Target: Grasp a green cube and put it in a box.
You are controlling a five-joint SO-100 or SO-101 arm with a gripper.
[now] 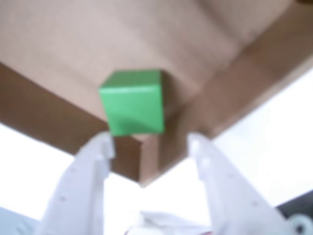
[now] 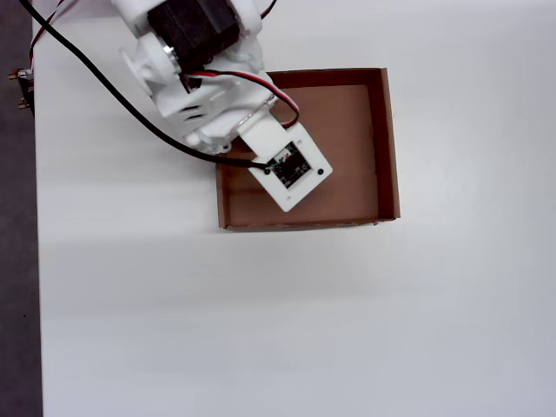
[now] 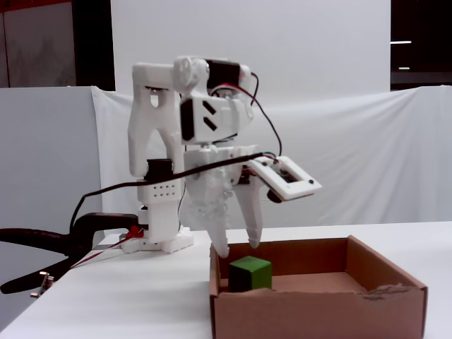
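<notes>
The green cube (image 1: 133, 102) lies on the floor of the brown cardboard box (image 1: 73, 34), tucked into one corner. In the fixed view the green cube (image 3: 250, 274) sits at the box's (image 3: 318, 311) far-left corner. My white gripper (image 1: 150, 142) is open and empty, its fingers spread to either side of that corner, just above the cube. In the fixed view the gripper (image 3: 237, 247) hangs with its tips a little above the box wall and the cube. In the overhead view the arm (image 2: 200, 61) covers the cube and the gripper; the box (image 2: 388, 139) shows around it.
The white table (image 2: 261, 330) stretches around the box. Its left edge (image 2: 35, 261) meets dark floor. A black cable (image 2: 104, 87) trails from the arm. A dark clamp (image 3: 42, 244) sits at the left in the fixed view.
</notes>
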